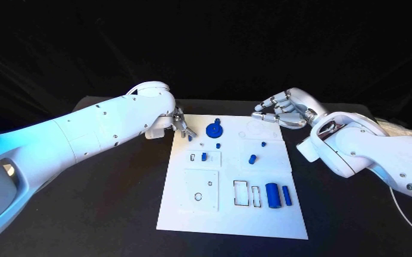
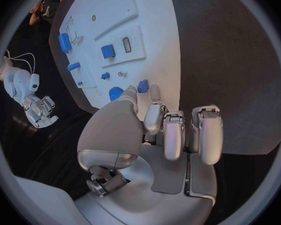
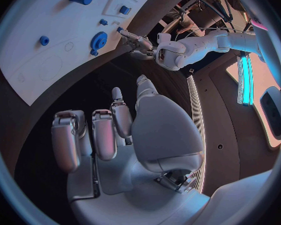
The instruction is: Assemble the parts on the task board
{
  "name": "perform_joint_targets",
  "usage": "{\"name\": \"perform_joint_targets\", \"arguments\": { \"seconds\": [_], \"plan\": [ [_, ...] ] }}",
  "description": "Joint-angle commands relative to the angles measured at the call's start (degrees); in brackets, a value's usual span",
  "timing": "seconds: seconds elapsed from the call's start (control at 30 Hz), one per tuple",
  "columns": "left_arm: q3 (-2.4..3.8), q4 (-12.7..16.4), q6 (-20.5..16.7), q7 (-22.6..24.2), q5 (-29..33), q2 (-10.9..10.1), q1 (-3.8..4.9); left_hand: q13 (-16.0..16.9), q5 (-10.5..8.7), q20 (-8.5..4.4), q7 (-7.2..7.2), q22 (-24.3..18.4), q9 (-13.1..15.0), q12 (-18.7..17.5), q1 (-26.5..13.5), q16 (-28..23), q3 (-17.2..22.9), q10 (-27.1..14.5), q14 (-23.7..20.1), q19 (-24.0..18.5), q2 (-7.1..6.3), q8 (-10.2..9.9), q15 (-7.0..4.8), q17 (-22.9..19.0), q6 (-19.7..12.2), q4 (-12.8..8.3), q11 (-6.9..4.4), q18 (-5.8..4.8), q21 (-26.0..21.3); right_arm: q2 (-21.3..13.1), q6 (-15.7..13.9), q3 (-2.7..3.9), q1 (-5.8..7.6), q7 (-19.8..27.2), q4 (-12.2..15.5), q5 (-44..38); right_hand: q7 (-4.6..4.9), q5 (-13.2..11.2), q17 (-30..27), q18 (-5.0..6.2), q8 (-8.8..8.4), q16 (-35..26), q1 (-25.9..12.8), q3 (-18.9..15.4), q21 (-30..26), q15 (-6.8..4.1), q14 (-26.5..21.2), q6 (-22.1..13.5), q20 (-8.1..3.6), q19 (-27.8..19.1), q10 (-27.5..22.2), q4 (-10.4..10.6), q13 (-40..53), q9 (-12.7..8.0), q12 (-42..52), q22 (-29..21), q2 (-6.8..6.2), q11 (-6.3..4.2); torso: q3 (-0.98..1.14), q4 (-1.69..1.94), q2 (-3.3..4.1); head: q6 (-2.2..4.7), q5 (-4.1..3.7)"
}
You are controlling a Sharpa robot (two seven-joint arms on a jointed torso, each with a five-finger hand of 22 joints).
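Both robot hands are seen at the far end of the task board (image 1: 230, 176), which lies on the black surface (image 1: 120, 209). The left robot hand (image 1: 178, 124) is placed at the board's far left corner; the right robot hand (image 1: 280, 110) is held just beyond its far right corner.

From the head view, the left fingers are plainly visible beside the wrist. The left wrist view (image 2: 159, 135) shows more: the fingers are curled in side by side, their tips close to the board's edge, near a small blue part (image 2: 143, 86), which is seen between them and the thumb. Whether that edge is touched cannot be told.

The right wrist view (image 3: 115, 135) shows its fingers bent inward with nothing held, above bare surface, apart from the board.

A blue gear-like part (image 1: 215, 129) lies near the far edge, a blue cylinder (image 1: 273, 194) beside a slim blue bar (image 1: 287, 195) toward the near right. Open black surface is left along both long sides of the board.
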Motion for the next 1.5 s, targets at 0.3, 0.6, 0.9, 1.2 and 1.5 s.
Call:
{"name": "perform_joint_targets", "arguments": {
  "seconds": [0.3, 0.6, 0.9, 1.2, 1.5],
  "plan": [
    [-0.02, -0.2, -0.5, -0.2, 0.9, 0.5, 0.03, 0.1, 0.08, 0.21, -0.07, 14.2, 0.1, 0.4, 0.1, 0.2, -0.2, 0.3, 6.0, 5.4, 0.73, 0.4, 0.19, 15.1, 0.3, -0.1, -0.08, -0.54, 0.5, 0.2, 0.7, 0.00, -0.10, 0.5, -0.2, -0.2, 0.00, 0.2, 3.2, 0.86, -0.19, -0.4, 0.0, -0.4, -0.3, -0.10, 3.6, -0.4, -0.24, 0.8, -0.1, -0.1, -0.7, 0.1, -0.2, 9.0, 0.55, -0.15, 0.04, 0.02, 0.05, -0.04, 0.00],
    [-0.03, -0.8, -1.3, -0.5, 1.0, 1.0, -0.06, 0.3, 0.24, 0.09, -0.21, 14.2, 0.2, 0.5, 1.3, 0.2, 0.2, 0.4, 6.0, 5.5, 1.69, 0.6, 0.07, 15.1, 0.3, -0.3, -0.21, -0.56, 0.5, 0.4, 0.8, 0.00, -0.19, 0.4, -0.3, -0.1, 0.00, 0.3, 3.3, 0.86, -0.20, -0.4, 0.1, -0.4, -0.3, -0.10, 3.6, -0.4, -0.23, 0.8, 0.0, -0.1, -0.6, 0.2, 0.0, 9.0, 0.66, -0.15, 0.02, -0.03, 0.01, -0.13, 0.01],
    [-0.05, -1.2, -1.1, -0.7, 1.0, 1.3, -0.12, 0.2, 0.19, 0.05, -0.24, 14.2, 0.3, 0.5, 2.0, 0.2, 0.4, 0.4, 6.0, 5.5, 1.82, 0.7, 0.04, 15.1, 0.2, -0.4, -0.24, -0.56, 0.5, 0.4, 0.9, 0.00, -0.22, 0.4, -0.3, -0.1, 0.00, 0.3, 3.3, 0.86, -0.20, -0.4, 0.1, -0.4, -0.3, -0.10, 3.6, -0.4, -0.23, 0.8, 0.0, -0.1, -0.6, 0.2, 0.0, 9.0, 0.66, -0.15, 0.00, 0.02, -0.01, -0.13, -0.09],
    [-0.08, -1.7, -0.2, -1.0, 1.0, 1.6, -0.15, 0.3, 0.16, 0.01, -0.28, 14.2, 0.3, 0.5, 3.1, 0.2, 0.7, 0.5, 6.0, 5.5, 2.05, 0.8, 0.01, 15.1, 0.2, -0.6, -0.28, -0.55, 0.5, 0.4, 0.9, 0.00, -0.25, 0.4, -0.3, -0.1, 0.00, 0.3, 3.3, 0.86, -0.20, -0.4, 0.1, -0.4, -0.3, -0.10, 3.6, -0.4, -0.23, 0.8, 0.0, -0.1, -0.6, 0.2, 0.0, 9.0, 0.66, -0.15, -0.01, 0.03, -0.03, -0.26, -0.11],
    [-0.18, -2.3, 0.6, -1.2, 1.0, 2.1, -0.26, 0.3, 0.14, -0.01, -0.33, 14.2, 0.3, 0.5, 3.6, 0.2, 0.9, 0.5, 6.0, 5.5, 2.13, 0.9, -0.01, 15.1, 0.2, -0.7, -0.31, -0.55, 0.5, 0.4, 0.9, 0.00, -0.26, 0.3, -0.4, -0.2, 0.00, 0.3, 3.3, 0.86, -0.20, -0.4, 0.1, -0.4, -0.3, -0.10, 3.6, -0.4, -0.23, 0.8, 0.0, -0.1, -0.6, 0.2, 0.0, 9.0, 0.66, -0.15, 0.00, 0.00, 0.00, -0.26, -0.10]
  ]
}}
